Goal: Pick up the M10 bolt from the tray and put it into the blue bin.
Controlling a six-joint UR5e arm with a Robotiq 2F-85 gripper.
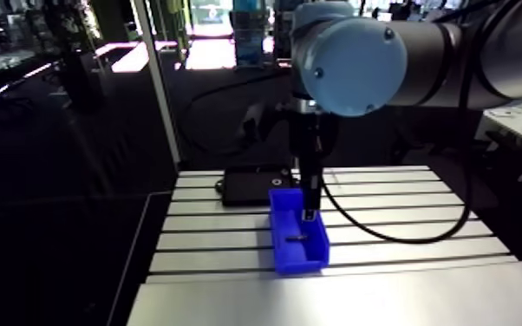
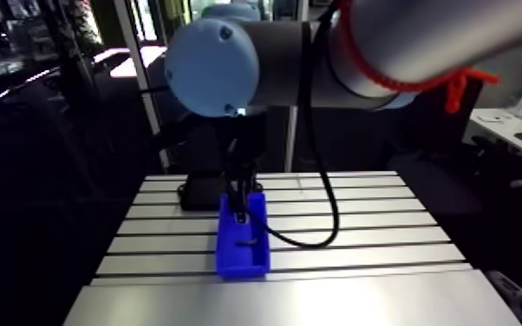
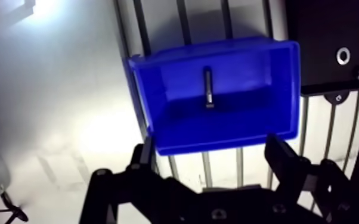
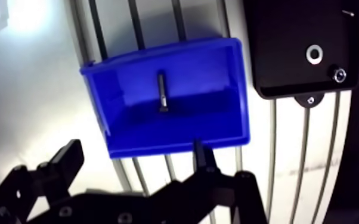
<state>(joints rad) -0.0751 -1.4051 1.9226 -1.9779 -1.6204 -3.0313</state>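
End effector (image 3: 210, 146): two dark fingers (image 3: 283, 158) spread wide, nothing between them. It hangs above the blue bin (image 3: 235, 128), clear of it.

M10 bolt (image 3: 208, 87): lying flat on the floor of the blue bin, roughly mid-floor, touching none of the walls. In the wrist view it sits ahead of the end effector, in line with the gap between the fingers and well apart from both. Its shank runs away from the end effector. The wider end, apparently the head, is the nearer one.

Blue bin: upright on the slotted desk (image 1: 386, 251), open side up, lying across several slots. The bolt is the only thing seen inside.

Black tray (image 4: 289, 47): flat on the desk just beside the bin's short end; I cannot tell whether the two touch. A bright washer (image 4: 313, 54) and a small metal part (image 4: 339, 75) lie on it, close together near one corner. The small part is too small to identify.

Arm view: the wrist comes straight down over the end of the bin nearest the tray. The bolt shows as a short dark mark on the bin floor, toward the bin's other end.
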